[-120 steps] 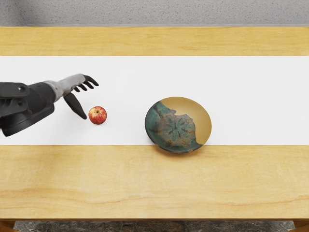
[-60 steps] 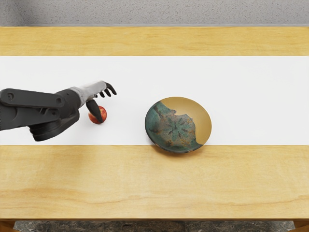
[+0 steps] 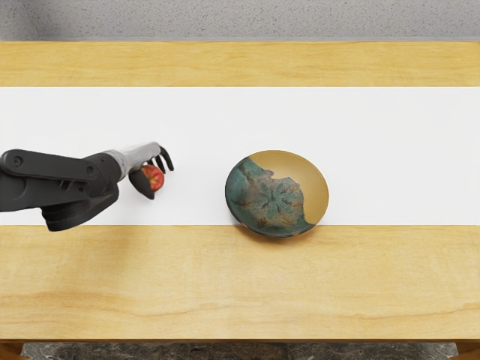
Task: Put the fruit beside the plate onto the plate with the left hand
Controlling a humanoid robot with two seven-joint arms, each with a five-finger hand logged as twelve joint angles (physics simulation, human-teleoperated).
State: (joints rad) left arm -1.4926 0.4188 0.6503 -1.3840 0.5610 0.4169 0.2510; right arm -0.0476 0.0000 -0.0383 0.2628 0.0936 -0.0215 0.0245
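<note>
A small red apple (image 3: 154, 177) lies on the white table runner, left of the plate. My left hand (image 3: 152, 169) reaches in from the left edge and is closed around the apple, fingers curled over its top and thumb under its front, so only part of the fruit shows. The plate (image 3: 315, 184) is round, tan with a teal and brown leaf pattern, and sits about a hand's length to the right of the apple with nothing on it. My right hand is out of view.
The white runner (image 3: 337, 120) crosses the wooden table (image 3: 240, 285) from left to right. A grey wall band runs along the far edge.
My left hand moved right from beside the apple to over it, and its fingers curled down around the fruit. The apple and plate kept their places.
</note>
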